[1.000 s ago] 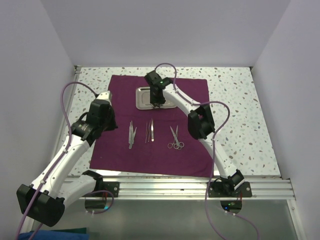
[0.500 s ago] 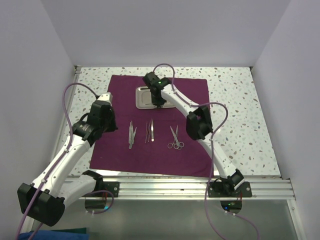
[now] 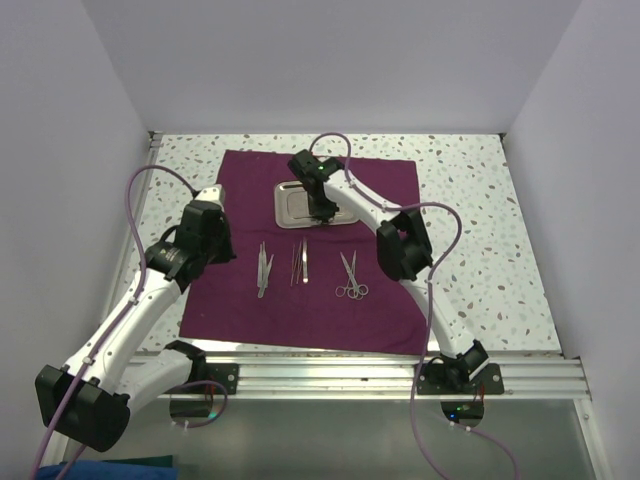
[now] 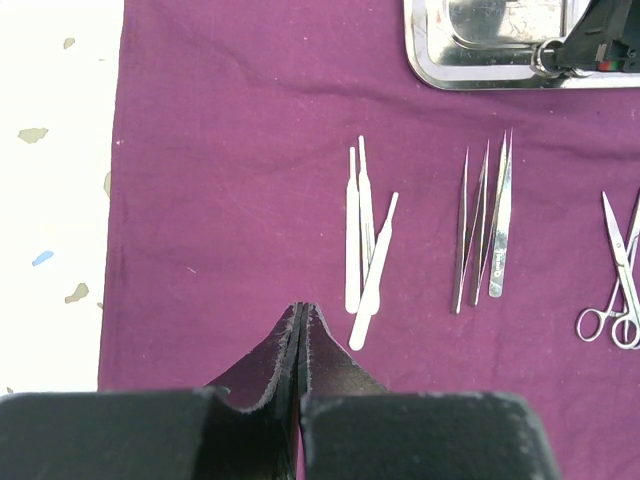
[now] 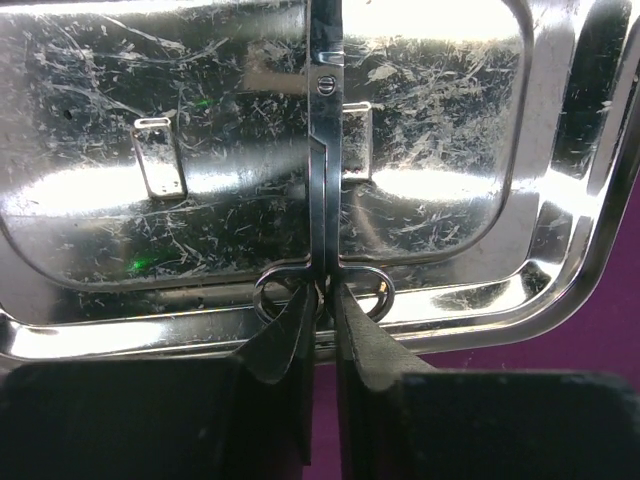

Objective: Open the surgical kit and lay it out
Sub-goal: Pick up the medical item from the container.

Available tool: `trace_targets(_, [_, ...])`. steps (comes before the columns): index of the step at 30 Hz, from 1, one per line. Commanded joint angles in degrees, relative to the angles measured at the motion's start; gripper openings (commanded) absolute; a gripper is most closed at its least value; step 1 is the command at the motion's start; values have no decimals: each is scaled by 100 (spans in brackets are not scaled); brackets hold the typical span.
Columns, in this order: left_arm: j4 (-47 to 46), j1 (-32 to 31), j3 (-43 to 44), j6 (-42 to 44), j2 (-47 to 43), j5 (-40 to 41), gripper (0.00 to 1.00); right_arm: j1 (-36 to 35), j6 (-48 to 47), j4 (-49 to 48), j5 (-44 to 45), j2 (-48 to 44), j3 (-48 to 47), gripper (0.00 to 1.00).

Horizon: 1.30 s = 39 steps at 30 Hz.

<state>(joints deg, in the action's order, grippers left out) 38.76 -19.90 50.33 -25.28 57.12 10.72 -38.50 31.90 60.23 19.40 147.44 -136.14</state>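
The magenta-purple cloth lies spread flat. The steel tray sits at its far middle. My right gripper is over the tray's near edge, shut on the ring handles of a pair of scissors that lies inside the tray. White scalpel handles, pointed steel tweezers and another pair of scissors lie in a row on the cloth. My left gripper is shut and empty, hovering over the cloth's left part, near the white scalpel handles.
The speckled tabletop surrounds the cloth. White walls stand close on three sides. A metal rail runs along the near edge.
My right gripper has shifted slightly right and nearer along the tray, which has moved a little with it. The left arm has barely moved.
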Motion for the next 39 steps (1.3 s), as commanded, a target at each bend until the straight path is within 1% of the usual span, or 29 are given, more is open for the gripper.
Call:
trace_targets(1, [-62,30,65,137,-52,62,0,-35,36,702,-489,804,324,10])
trace_targets(4, [-53,39,56,146,-61,70,0,-35,9,657,-507,857,237,1])
trace_targets(5, [-44,30,65,155,-61,70,0,-17,9,657,-507,866,202,0])
trace_targets(9, [-79,30,65,163,-61,62,0,27,9,631,-498,708,-18,0])
trace_targets(18, [-246,39,-14,146,-26,-61,0,308,-61,710,-551,-92,-765,0])
trace_targets(22, [-299,30,-23,163,-8,-105,0,422,-70,753,-595,-461,-730,0])
trace_targets(27, [-361,30,-23,190,9,-149,0,431,-123,797,-534,-979,-449,0])
trace_targets(31, [-387,39,-49,190,27,-184,0,431,-123,850,-516,-1532,42,0])
trace_targets(32, [-413,30,-67,199,27,-193,0,431,-114,833,-533,-1655,409,0])
trace_targets(34, [-440,30,-93,199,44,-228,0,423,-88,711,-533,-2182,867,0])
trace_targets(35, [-483,30,-119,199,53,-246,0,414,-70,666,-560,-2384,1400,0])
trace_targets(37, [-536,30,-128,199,106,-290,0,379,-35,535,-639,-2973,1974,0])
trace_targets(38, [-606,30,-163,199,123,-325,0,361,-43,482,-674,-3149,2569,0])
trace_targets(39, [-642,30,-172,199,158,-369,0,317,-44,412,-796,-3316,2896,0])
